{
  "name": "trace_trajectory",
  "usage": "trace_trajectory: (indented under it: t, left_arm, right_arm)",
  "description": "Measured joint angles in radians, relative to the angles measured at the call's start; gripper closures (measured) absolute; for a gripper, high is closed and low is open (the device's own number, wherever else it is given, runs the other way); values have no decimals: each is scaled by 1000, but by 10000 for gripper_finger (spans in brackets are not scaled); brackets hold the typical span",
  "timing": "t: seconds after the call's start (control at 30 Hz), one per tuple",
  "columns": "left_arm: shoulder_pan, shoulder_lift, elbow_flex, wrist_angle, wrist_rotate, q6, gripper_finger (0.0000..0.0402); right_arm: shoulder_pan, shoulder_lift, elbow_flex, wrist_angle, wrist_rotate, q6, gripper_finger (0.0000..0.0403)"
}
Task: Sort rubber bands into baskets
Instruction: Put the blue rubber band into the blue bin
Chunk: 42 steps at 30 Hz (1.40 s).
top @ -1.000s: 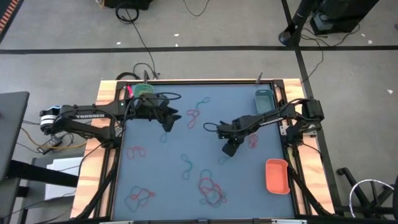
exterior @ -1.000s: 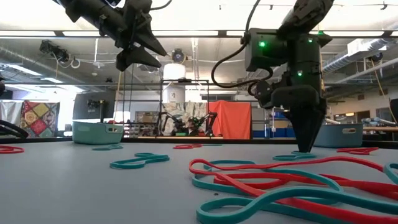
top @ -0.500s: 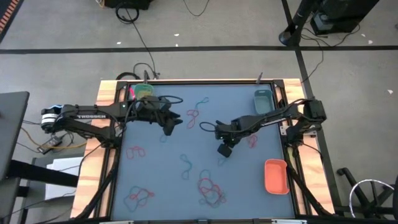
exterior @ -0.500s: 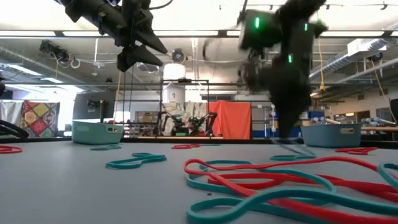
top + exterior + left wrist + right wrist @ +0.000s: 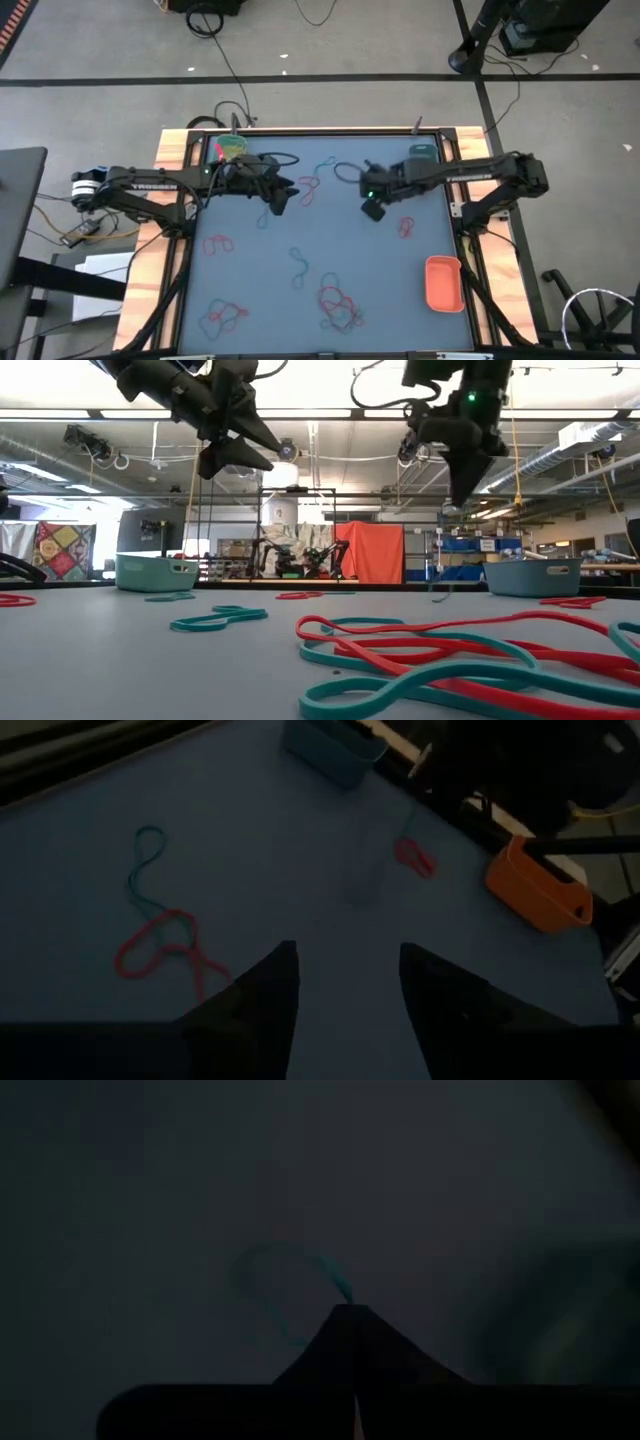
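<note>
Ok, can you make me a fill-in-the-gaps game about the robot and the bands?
1. The right gripper is shut on a ___ band.
2. The left gripper hangs above the table with its fingers ___.
3. The ___ basket is the one nearest the left arm.

Missing words: teal; open; green

Seen from above, your grey-blue matte table sits in a pale plywood frame on a grey concrete floor crossed by dark tape lines, with loose black cables trailing behind it. At table height, you look into a workshop: long white ceiling light strips, an orange cloth, a patchwork quilt hanging at left, and a black metal rack.
</note>
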Motion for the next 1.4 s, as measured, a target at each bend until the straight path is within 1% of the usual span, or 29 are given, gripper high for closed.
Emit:
trace_trajectory:
  t: [0.27,0.43,0.57,0.63,0.77,0.83,0.93,1.13,1.23,1.3,1.33,1.4]
  left_arm:
    - [0,38,0,-1,0,-7,224]
    - [-7,70,0,1,0,-75,224]
    - [-14,97,0,0,2,-149,224]
    - [-14,111,0,0,12,-161,224]
    - [-20,128,0,2,17,-165,224]
    - [-21,134,0,4,16,-193,224]
    - [-18,145,0,8,12,-239,224]
    - [-18,151,0,51,-7,-235,224]
    - [-18,154,0,99,-48,-233,224]
    - [-13,157,0,118,-57,-233,224]
    - [-11,159,0,129,-60,-233,224]
    - [-4,163,0,147,-68,-233,224]
  right_arm:
    - [-171,-109,0,-147,183,-25,401]
    - [-288,-177,1,-182,263,-117,401]
    - [-381,-208,1,-188,265,-185,401]
    - [-422,-213,1,-191,264,-204,401]
    - [-492,-211,-17,-191,222,-224,398]
    - [-523,-209,-35,-187,203,-229,397]
    - [-563,-209,-64,-183,204,-248,396]
    - [-629,-209,-124,-156,228,-292,396]
    - [-637,-210,-148,-138,349,-302,396]
    - [-633,-217,-157,-123,418,-296,396]
    - [-629,-222,-158,-111,432,-294,396]
    - [-625,-229,-159,-79,404,-310,396]
